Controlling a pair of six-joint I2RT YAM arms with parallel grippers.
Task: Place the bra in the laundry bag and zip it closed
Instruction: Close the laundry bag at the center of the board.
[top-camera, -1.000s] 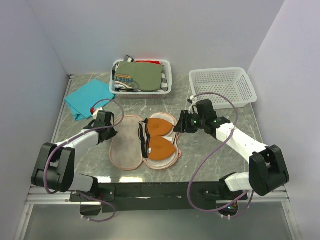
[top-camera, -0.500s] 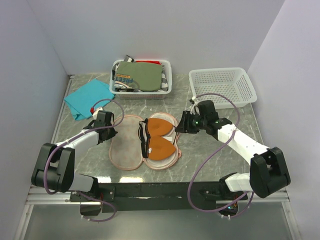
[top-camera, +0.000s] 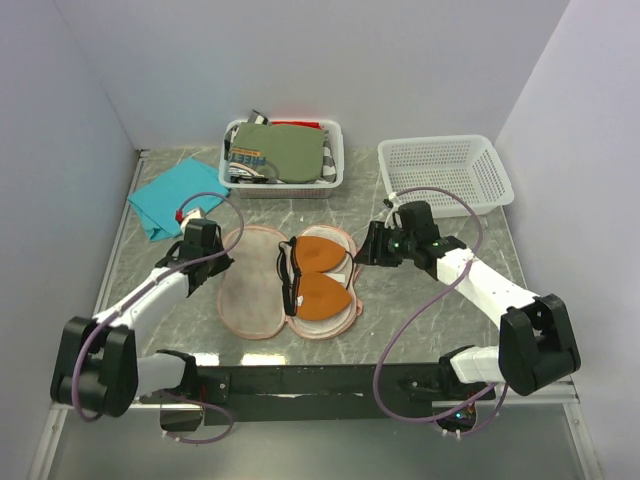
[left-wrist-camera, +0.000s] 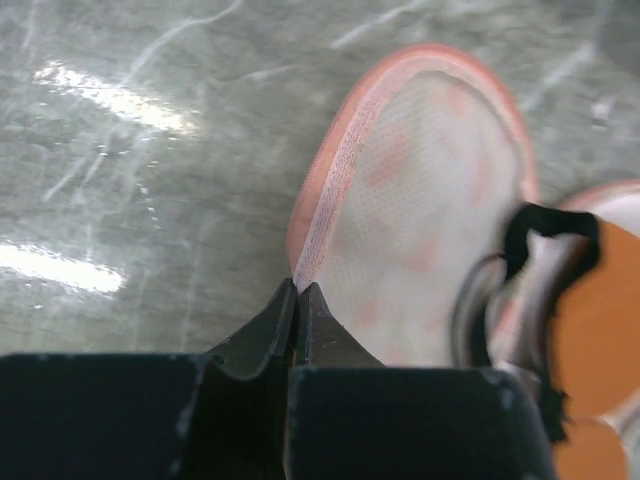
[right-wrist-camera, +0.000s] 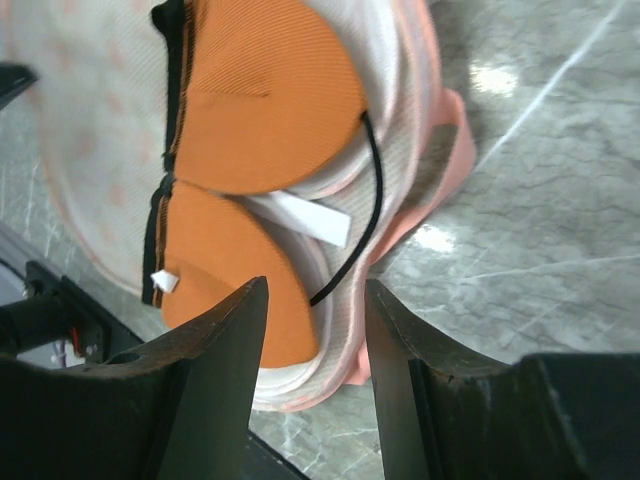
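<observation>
Pinches the pink rim on the empty half of the laundry bag (top-camera: 250, 290) with the left gripper (left-wrist-camera: 298, 298), clamped tight on the edge. Holds the right gripper (right-wrist-camera: 312, 295) half open and empty just beside the other half, home to the bra (top-camera: 322, 295), cups up. Risks losing so thin a pinch mid-fold, or dragging the whole bag sideways instead of closing it. Risks also trapping the loose black strap (right-wrist-camera: 372, 200) along the zipper line, jamming the zip.

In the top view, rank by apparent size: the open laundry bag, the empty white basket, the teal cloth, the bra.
Largest to smallest: laundry bag, lying open; empty white basket, slightly smaller; then teal cloth and bra, which look about alike, so unranked.
</observation>
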